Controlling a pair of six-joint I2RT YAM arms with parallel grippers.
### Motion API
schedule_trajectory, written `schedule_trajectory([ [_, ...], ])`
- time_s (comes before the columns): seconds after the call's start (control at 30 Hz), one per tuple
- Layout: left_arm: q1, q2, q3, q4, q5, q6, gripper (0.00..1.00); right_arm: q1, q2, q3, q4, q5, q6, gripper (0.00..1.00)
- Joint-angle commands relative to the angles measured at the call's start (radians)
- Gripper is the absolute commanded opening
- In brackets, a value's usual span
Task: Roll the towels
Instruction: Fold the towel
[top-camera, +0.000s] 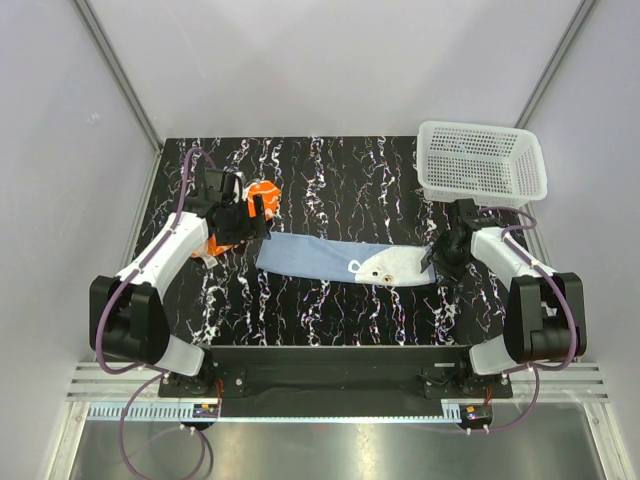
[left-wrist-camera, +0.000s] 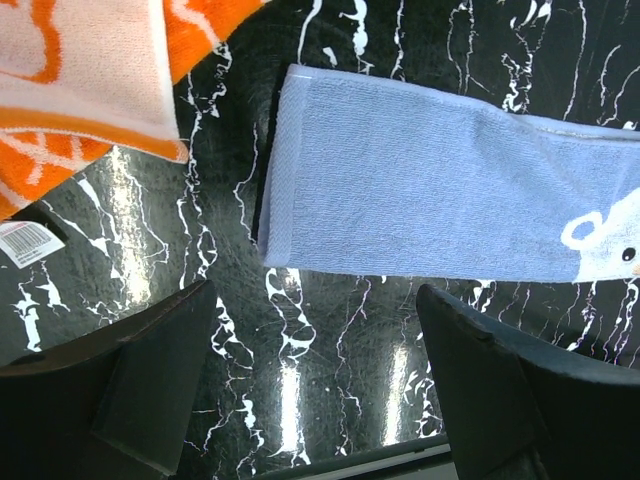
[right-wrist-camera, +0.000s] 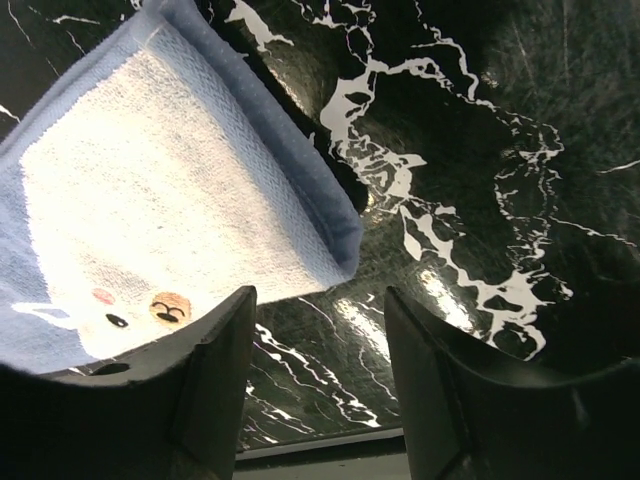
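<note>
The light blue towel (top-camera: 330, 259) lies flat as a long strip across the table's middle, with a white animal-face patch (top-camera: 390, 267) at its right end. The orange patterned towel (top-camera: 262, 192) sits bunched at the back left, partly hidden by the left arm. My left gripper (top-camera: 252, 222) hovers open at the blue towel's left end (left-wrist-camera: 400, 190), with only bare table between its fingers (left-wrist-camera: 150, 370). My right gripper (top-camera: 440, 258) hovers open just off the towel's right corner (right-wrist-camera: 340, 235), nothing between its fingers (right-wrist-camera: 215, 370).
A white plastic mesh basket (top-camera: 483, 162) stands at the back right corner. The table (top-camera: 330, 310) is black marble-patterned. A white tag (left-wrist-camera: 25, 240) of the orange towel (left-wrist-camera: 90, 80) lies on the table at the left.
</note>
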Motion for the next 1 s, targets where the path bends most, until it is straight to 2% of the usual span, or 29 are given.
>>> schedule_trajectory([
  [0.0,-0.015,-0.042,-0.003,0.057,-0.001,0.017,0.87,-0.002,0.011,-0.022,0.064,-0.010,0.041,0.59],
  [0.07,-0.022,-0.046,-0.005,0.058,0.002,0.015,0.87,-0.002,0.006,-0.039,0.068,0.006,0.052,0.55],
  [0.2,-0.035,-0.048,-0.008,0.060,0.002,0.015,0.87,-0.008,0.011,-0.069,0.073,0.017,0.064,0.53],
  [0.43,-0.049,-0.043,-0.010,0.063,0.017,0.011,0.87,-0.057,0.026,-0.125,0.114,0.048,0.089,0.36],
  [0.7,-0.062,-0.042,-0.008,0.063,0.024,0.010,0.87,-0.072,0.043,-0.128,0.140,0.069,0.073,0.37],
  [0.97,-0.062,-0.040,-0.008,0.069,0.036,0.004,0.86,-0.072,-0.091,-0.123,0.156,0.070,0.020,0.43],
])
